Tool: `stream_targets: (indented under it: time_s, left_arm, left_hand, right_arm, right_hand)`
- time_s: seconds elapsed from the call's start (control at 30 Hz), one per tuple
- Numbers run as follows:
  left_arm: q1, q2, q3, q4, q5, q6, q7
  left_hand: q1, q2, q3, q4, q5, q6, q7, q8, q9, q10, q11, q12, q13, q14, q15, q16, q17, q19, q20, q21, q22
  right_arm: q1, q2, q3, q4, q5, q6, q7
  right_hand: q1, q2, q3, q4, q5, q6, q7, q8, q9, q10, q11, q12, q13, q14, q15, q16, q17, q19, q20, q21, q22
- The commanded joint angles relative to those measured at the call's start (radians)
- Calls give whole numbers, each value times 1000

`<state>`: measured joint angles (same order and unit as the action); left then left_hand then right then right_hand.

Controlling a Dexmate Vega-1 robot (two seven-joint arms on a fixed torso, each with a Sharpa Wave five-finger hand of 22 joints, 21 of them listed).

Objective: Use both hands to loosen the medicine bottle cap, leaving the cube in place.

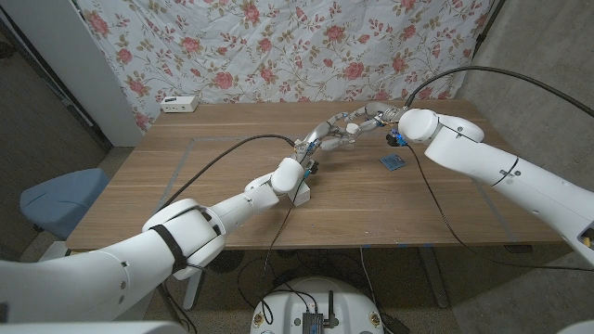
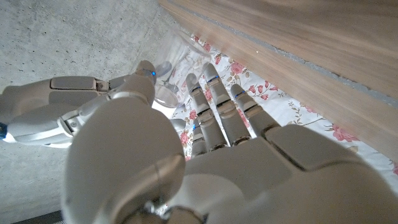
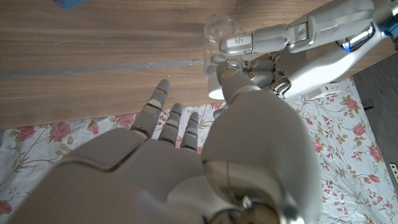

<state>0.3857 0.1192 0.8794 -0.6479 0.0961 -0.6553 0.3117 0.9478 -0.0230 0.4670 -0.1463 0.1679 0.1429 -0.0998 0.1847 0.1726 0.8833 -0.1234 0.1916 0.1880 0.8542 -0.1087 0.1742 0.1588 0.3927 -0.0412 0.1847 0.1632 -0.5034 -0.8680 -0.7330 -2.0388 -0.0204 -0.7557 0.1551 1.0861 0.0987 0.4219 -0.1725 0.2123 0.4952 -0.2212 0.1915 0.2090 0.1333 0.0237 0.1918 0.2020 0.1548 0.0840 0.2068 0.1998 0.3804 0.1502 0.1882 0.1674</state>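
The medicine bottle [image 1: 353,128], clear with a white cap, is held above the table's far middle in my left hand. My left hand [image 1: 320,141] reaches up from the left and grips the bottle [image 3: 219,37], thumb and fingers around it. From the right, my right hand [image 1: 371,119] is opening beside it, its fingers spread and off the white cap [image 3: 214,90]. The left wrist view shows the bottle [image 2: 165,81] past my left hand [image 2: 217,143], with the right hand [image 2: 62,106] beside it. The small blue cube [image 1: 393,162] lies on the table below the right wrist.
A white box [image 1: 179,103] sits at the table's [image 1: 186,186] far left corner. Black cables [image 1: 232,148] run over the wood along both arms. A floral cloth [image 1: 278,46] hangs behind, and a blue chair [image 1: 56,199] stands left of the table.
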Motion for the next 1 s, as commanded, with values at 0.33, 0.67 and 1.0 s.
stream_targets:
  time_s: [0.33, 0.67, 1.0]
  left_arm:
    - [1, 4, 2, -4, 2, -9, 7]
    - [5, 13, -1, -26, 10, -1, 10]
    - [2, 13, -1, -25, 16, -4, 12]
  left_hand:
    - [2, 4, 6, -1, 9, 6, -1, 2, 3, 23, -15, 6, 5, 6, -86, -2, 1, -6, -8, 1, 3]
    - [1, 3, 6, 0, 9, 10, -1, 3, 3, 23, -15, 6, 5, 6, -88, -2, 1, -7, -7, 0, 3]
    - [1, 3, 6, -1, 9, 11, -1, 3, 3, 21, -15, 5, 5, 6, -90, -1, 1, -8, -7, 0, 3]
  right_arm:
    - [13, -17, 9, -23, 24, -16, 27]
    - [45, -3, -29, -31, -7, -93, 21]
    - [64, 0, -50, -33, -22, -123, 13]
  right_hand:
    - [-82, -60, -61, 30, -33, -81, 63, -8, 1, -22, 44, 2, 3, -15, 30, -3, -1, 3, 20, 3, 4]
    - [-191, -82, -111, 63, -33, -77, 109, 8, 7, -19, 59, 11, 4, -10, 45, 2, 3, 20, 5, 10, 6]
    - [-298, -88, -153, 106, -35, -80, 162, 13, 12, -17, 69, 13, 5, -10, 55, 4, 8, 25, 3, 10, 7]
